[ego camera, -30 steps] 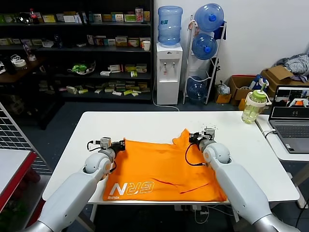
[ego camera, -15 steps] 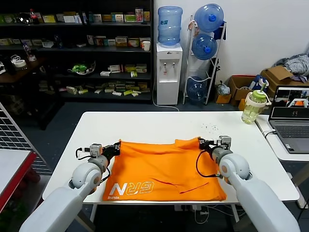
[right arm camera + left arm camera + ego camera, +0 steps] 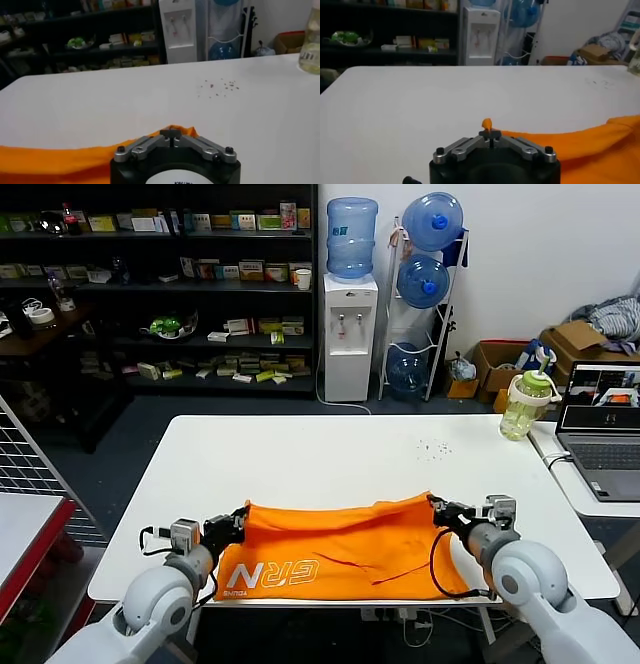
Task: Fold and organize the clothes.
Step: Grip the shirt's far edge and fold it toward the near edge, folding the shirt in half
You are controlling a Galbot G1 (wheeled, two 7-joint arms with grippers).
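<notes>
A: Nearest the robot, head view. Left end effector (image 3: 238,522) pinched together on the left top corner of the orange T-shirt (image 3: 340,549). Right end effector (image 3: 437,509) clamped on the right top corner. Cloth stretched between them, top edge sagging a little in the middle.

B: Where does the shirt lie?

A: Front part of the white desk (image 3: 300,454), lower hem at the near edge. White block lettering (image 3: 270,574) at the near left, reading mirrored. A dark red line runs across the right half.

B: Wrist views agree?

A: Left wrist: fingers together, an orange nub (image 3: 487,122) poking out above the tips, shirt (image 3: 590,145) trailing off to one side. Right wrist: jaws closed, an orange fold (image 3: 176,131) right at the tips. Small dark specks (image 3: 220,85) on the desk beyond.

B: Containers?

A: Far right corner of the desk: a pale green lidded cup (image 3: 527,402), straw up, contents not readable. Beside it an open laptop (image 3: 603,424) on a separate surface. On the floor behind, a water dispenser (image 3: 349,334) carrying a blue jug (image 3: 352,236). Next to it a rack (image 3: 425,294) with three more blue jugs, lying on their sides. Open cardboard boxes (image 3: 500,364) to the right, contents unclear. Dark shelves (image 3: 160,284) along the back, filled with small boxes and packets.
</notes>
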